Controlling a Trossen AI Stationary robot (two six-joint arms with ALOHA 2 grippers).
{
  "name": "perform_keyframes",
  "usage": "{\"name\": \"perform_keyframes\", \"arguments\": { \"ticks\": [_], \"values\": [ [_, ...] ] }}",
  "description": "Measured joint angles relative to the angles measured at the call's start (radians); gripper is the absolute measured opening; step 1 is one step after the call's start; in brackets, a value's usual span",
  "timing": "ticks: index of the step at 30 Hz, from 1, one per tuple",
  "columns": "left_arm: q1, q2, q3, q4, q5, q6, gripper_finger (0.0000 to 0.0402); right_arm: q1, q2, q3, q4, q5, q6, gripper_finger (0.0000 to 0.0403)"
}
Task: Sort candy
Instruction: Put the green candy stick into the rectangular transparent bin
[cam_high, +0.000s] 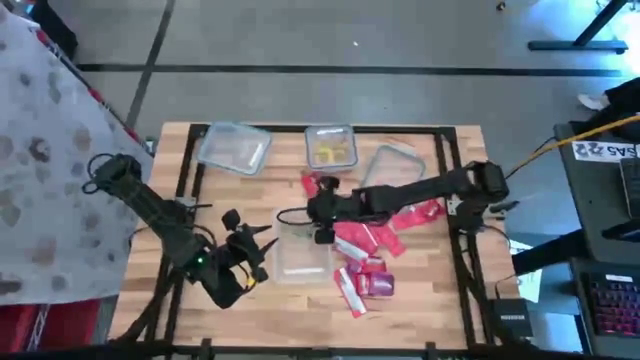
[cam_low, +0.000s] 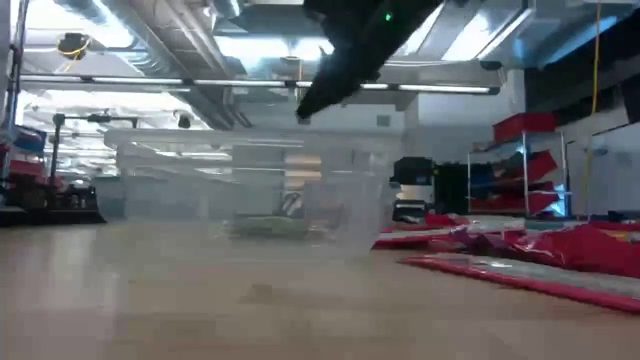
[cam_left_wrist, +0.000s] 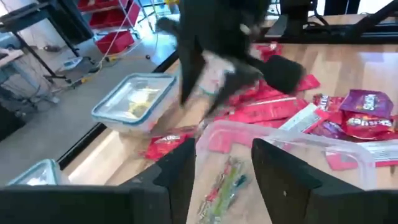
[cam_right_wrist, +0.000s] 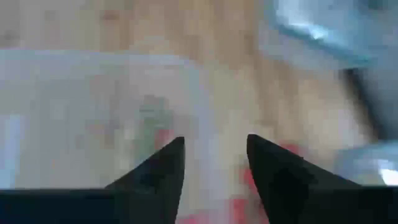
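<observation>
**Right claw held apart over the clear tub**

The right gripper (cam_high: 322, 222) is seen above the far edge of the clear tub (cam_high: 303, 255) at the middle of the table (cam_high: 420, 300). Its two dark fingers (cam_right_wrist: 163, 168) are spread, and nothing is seen gripped between them. In its wrist view a red smear is glimpsed below the tips; what it is cannot be told.

The candy (cam_high: 372, 250) is heaped just beside this claw, on the side of its own arm: red flat packets (cam_left_wrist: 261, 109) overlapping, with magenta-purple ones (cam_left_wrist: 367, 115) at the outer edge of the heap. Yellow pieces (cam_high: 331, 150) are held in a small tub beyond the claw, at the table's far edge.

The left gripper (cam_high: 255, 250) is parked close to the clear tub's other side, its fingers (cam_left_wrist: 283, 174) parted and empty.
</observation>
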Motion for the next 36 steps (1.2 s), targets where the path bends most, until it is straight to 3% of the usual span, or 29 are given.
{"name": "perform_keyframes", "arguments": {
  "ticks": [4,8,13,17,22,32,36],
  "values": [
    [-0.001,0.000,0.000,0.000,0.008,-0.012,0.0143,-0.073,-0.073,-0.011,-0.128,-0.004,0.021,0.0145],
    [-0.007,0.000,0.000,-0.001,0.010,-0.013,0.0143,-0.151,-0.084,-0.085,-0.188,-0.169,0.075,0.0140],
    [-0.017,0.000,0.000,0.000,0.010,-0.013,0.0143,-0.190,-0.073,-0.267,-0.027,-0.334,0.129,0.0140],
    [-0.017,0.000,0.000,0.001,0.010,-0.013,0.0143,-0.189,-0.073,-0.412,0.235,-0.354,0.163,0.0140],
    [-0.014,0.000,0.000,0.000,0.010,-0.012,0.0143,-0.203,-0.058,-0.493,0.405,-0.355,0.207,0.0140],
    [-0.010,0.000,0.000,0.005,0.009,-0.014,0.0143,-0.227,0.072,-0.496,0.461,-0.384,0.211,0.0136],
    [-0.010,0.000,0.000,0.001,0.009,-0.016,0.0143,-0.227,0.090,-0.493,0.473,-0.376,0.208,0.0095]
  ]
}}
